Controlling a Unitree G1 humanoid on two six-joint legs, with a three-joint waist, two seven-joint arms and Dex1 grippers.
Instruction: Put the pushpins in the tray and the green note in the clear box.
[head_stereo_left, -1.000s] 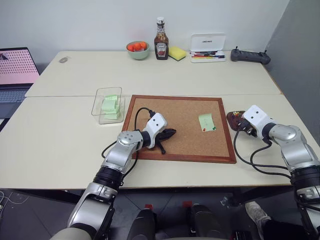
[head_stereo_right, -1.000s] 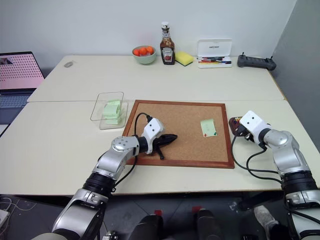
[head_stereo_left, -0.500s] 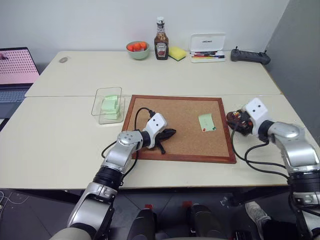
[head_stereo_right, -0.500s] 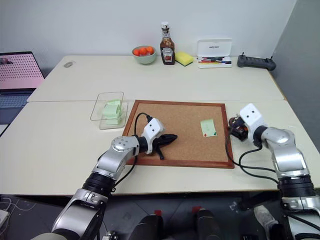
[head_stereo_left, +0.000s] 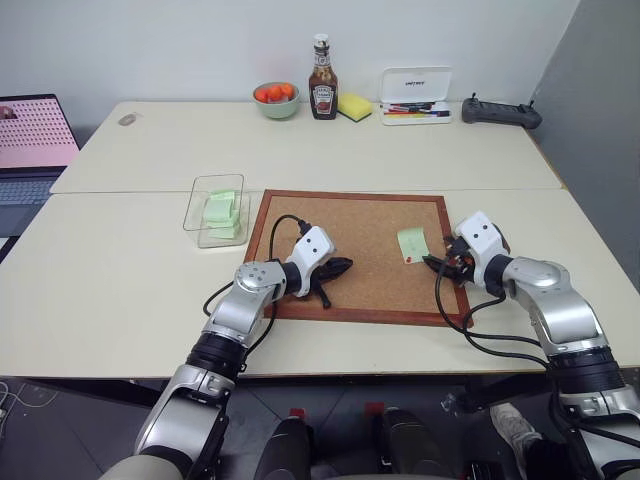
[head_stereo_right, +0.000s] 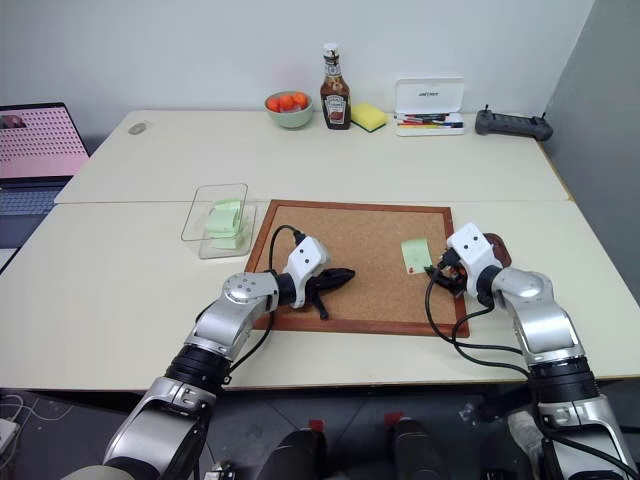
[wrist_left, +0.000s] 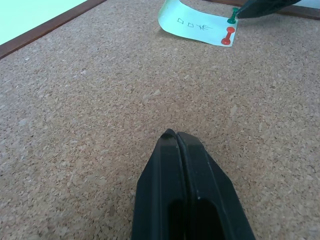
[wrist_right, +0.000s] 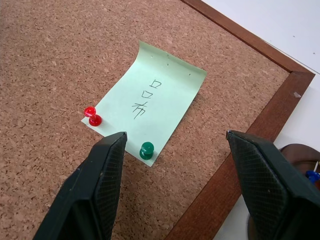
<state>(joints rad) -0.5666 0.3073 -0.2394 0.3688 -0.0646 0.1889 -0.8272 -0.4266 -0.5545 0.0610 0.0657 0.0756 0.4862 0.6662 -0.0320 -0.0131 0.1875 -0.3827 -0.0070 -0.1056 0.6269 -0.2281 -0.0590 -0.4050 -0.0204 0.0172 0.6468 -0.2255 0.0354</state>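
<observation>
Right wrist view: the right gripper (wrist_right: 172, 185), jaws spread, hovers over the green note (wrist_right: 152, 103), pinned by red pushpin (wrist_right: 93, 116) and green pushpin (wrist_right: 146, 150); this note not boxed yet.

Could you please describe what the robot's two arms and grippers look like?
Both arms are silver-grey metal with black joint sections at the wrists and along the forearms. Each wrist carries a white housing with small dark dots, and a black cable loops from it back along the forearm. The left gripper and right gripper have black jaws; the right's inner faces are cross-hatched.
</observation>
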